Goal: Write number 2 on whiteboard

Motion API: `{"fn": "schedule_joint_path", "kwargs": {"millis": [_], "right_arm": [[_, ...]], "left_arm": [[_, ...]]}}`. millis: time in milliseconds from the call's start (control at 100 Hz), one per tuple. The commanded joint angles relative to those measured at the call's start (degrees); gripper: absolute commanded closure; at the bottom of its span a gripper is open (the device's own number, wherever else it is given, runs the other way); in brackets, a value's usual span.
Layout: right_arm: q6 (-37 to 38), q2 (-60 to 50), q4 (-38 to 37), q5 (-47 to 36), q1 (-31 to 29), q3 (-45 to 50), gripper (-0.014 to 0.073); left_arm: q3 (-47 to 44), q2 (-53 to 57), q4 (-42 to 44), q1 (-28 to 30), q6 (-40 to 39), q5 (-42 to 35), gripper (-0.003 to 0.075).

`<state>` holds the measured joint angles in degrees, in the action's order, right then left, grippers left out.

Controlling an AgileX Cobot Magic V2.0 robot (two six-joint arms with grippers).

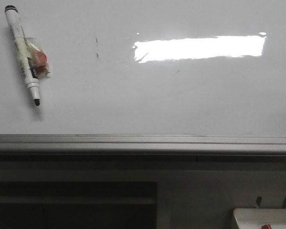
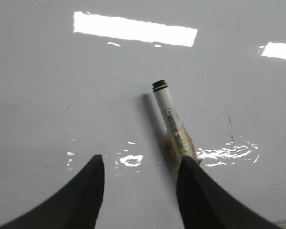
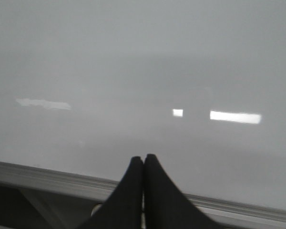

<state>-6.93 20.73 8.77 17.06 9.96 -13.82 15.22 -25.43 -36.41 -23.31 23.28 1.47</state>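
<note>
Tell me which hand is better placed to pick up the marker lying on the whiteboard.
Left, probably. The left hand is open, with the marker lying in its view. The right hand is shut over the whiteboard, with no marker in its view.

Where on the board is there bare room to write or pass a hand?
The whiteboard is bare from the faint dashed mark rightward, down to the metal rail. Only the upper left is taken, by the marker lying flat.
</note>
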Motion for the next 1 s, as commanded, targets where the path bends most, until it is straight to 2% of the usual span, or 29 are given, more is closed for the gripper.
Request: {"fn": "schedule_joint_path", "kwargs": {"millis": [0, 170, 460, 760, 890, 990], "right_arm": [[-1.1, 0.7, 0.2, -4.9, 1.5, -2.0, 0.0664], [-1.1, 0.7, 0.5, -3.8, 2.0, -2.0, 0.0664], [-1.1, 0.7, 0.5, -3.5, 2.0, -2.0, 0.0664], [-1.1, 0.7, 0.5, -3.6, 2.0, -2.0, 0.0664], [-1.1, 0.7, 0.5, -3.8, 2.0, -2.0, 0.0664], [-1.1, 0.7, 0.5, -3.9, 2.0, -2.0, 0.0664]], "left_arm": [[2.0, -4.6, 0.1, -5.0, 0.4, -10.0, 0.0392], [2.0, -13.8, 0.9, -12.7, 0.4, -19.9, 0.0392], [3.2, -26.1, -5.0, -23.4, 0.1, -24.7, 0.0426], [6.4, -31.7, -14.3, -28.7, -1.4, -27.3, 0.0426], [6.5, -33.1, -18.8, -28.9, -1.4, -29.7, 0.0426], [6.6, -34.3, -18.9, -28.8, -1.4, -30.9, 0.0426]]}}
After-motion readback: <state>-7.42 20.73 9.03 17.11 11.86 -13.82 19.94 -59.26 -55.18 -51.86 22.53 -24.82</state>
